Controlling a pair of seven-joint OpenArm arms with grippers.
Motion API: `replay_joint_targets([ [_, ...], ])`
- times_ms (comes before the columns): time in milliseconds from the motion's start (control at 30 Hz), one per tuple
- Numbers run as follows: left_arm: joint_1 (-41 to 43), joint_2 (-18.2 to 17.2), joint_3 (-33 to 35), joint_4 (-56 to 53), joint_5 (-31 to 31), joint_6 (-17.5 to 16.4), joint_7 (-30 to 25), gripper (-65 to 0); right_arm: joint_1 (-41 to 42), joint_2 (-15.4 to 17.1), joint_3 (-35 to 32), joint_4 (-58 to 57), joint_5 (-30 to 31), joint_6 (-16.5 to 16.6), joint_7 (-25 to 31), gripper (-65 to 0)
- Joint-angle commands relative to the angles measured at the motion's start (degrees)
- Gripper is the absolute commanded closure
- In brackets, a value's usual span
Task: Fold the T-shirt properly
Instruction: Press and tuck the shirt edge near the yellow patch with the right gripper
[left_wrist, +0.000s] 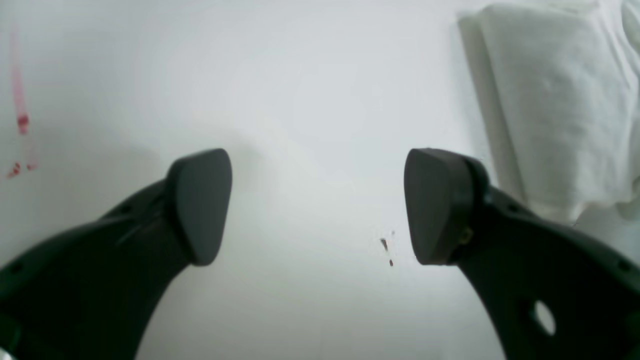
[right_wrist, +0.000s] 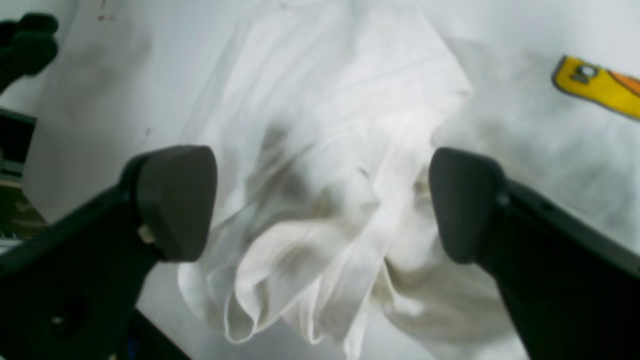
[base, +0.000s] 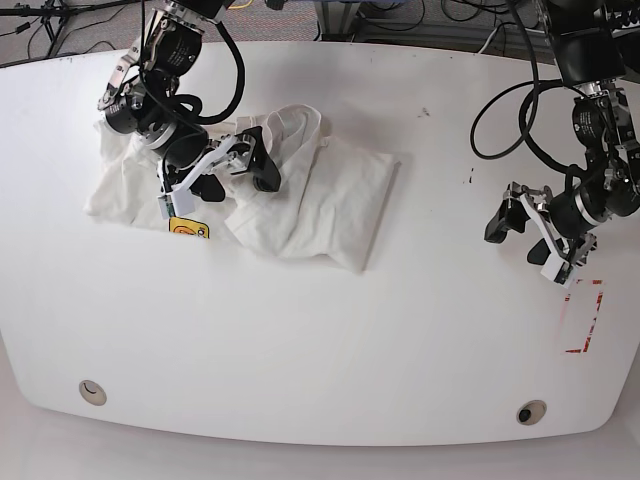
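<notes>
Off-white T-shirt (base: 300, 195) lies crumpled on the left part of the white worktop (base: 330, 340) in the base view, yellow print showing at its near edge. Right pincer (base: 232, 167) hangs directly over the bunched cloth, jaws spread wide, gripping nothing. Left pincer (base: 530, 228) hovers well apart over bare worktop at the right, released; red marks (base: 585, 315) just beside it.

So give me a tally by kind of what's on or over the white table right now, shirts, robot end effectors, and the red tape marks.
T-shirt: 1, off-white, crumpled
End effectors: 2, the left end effector open over bare table, the right end effector open above the shirt
Red tape mark: 1, by the table's edge near the left end effector
Total: 4
</notes>
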Motion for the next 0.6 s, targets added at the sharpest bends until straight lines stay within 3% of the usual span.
replay_joint_targets([
  [0, -0.67, -0.99, -0.37, 1.09, -0.9, -0.2, -1.42, -51.1, -0.06, 0.1, -0.06, -0.67, 1.79, 0.19, 0.58, -65.0],
  [200, -0.14, -0.64, -0.37, 1.09, -0.9, -0.2, -1.51, -51.1, 0.2, 0.1, -2.44, -2.25, 2.93, -0.25, 0.67, -62.5],
  [300, 0.3, -0.64, -0.37, 1.09, -0.9, -0.2, -1.51, -51.1, 0.29, 0.1, -3.49, -2.43, 2.93, -0.25, 0.84, -51.5],
  [567, 0.65, -0.72, -0.37, 0.74, -0.9, -0.2, -1.51, -51.1, 1.96, -0.51, -3.67, -2.43, 3.02, 0.1, 0.84, -8.4],
])
